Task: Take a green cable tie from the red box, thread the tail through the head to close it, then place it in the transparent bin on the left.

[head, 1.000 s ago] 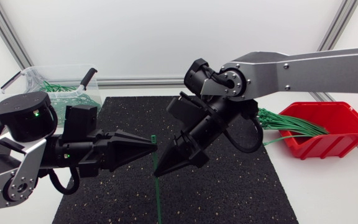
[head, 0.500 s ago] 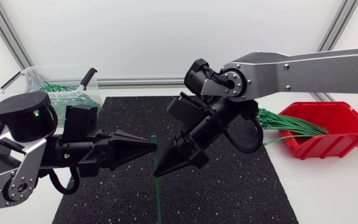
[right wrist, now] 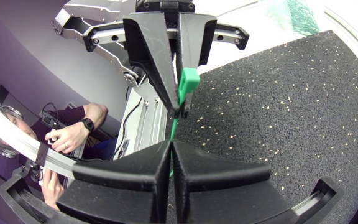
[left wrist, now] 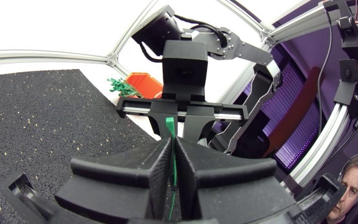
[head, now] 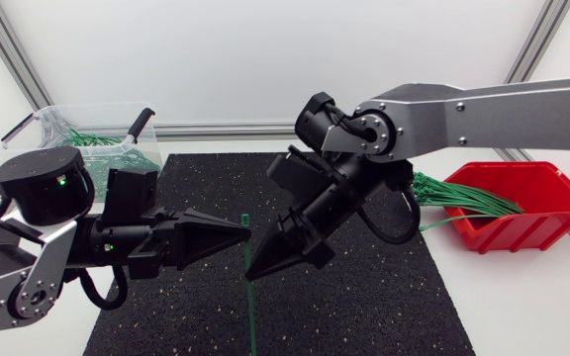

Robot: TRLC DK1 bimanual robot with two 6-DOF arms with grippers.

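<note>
A green cable tie (head: 249,297) hangs upright over the black mat, its head (right wrist: 188,79) uppermost and its tail trailing down. My left gripper (head: 243,233) comes in from the left, shut on the tie just below the head. In the left wrist view the strap (left wrist: 172,158) runs between its closed fingers. My right gripper (head: 251,273) points down and left, shut on the strap slightly lower. In the right wrist view the strap (right wrist: 174,127) rises from its closed fingertips. The red box (head: 522,213) stands at the right, the transparent bin (head: 43,133) at the back left.
A bundle of green ties (head: 458,198) sticks out of the red box toward the middle. More green ties (head: 92,138) lie in the transparent bin. The black mat (head: 384,297) covers the table's centre, with white table around it.
My left gripper's fingers have closed the last small gap onto the tie. Both arms and the tie stay almost where they were.
</note>
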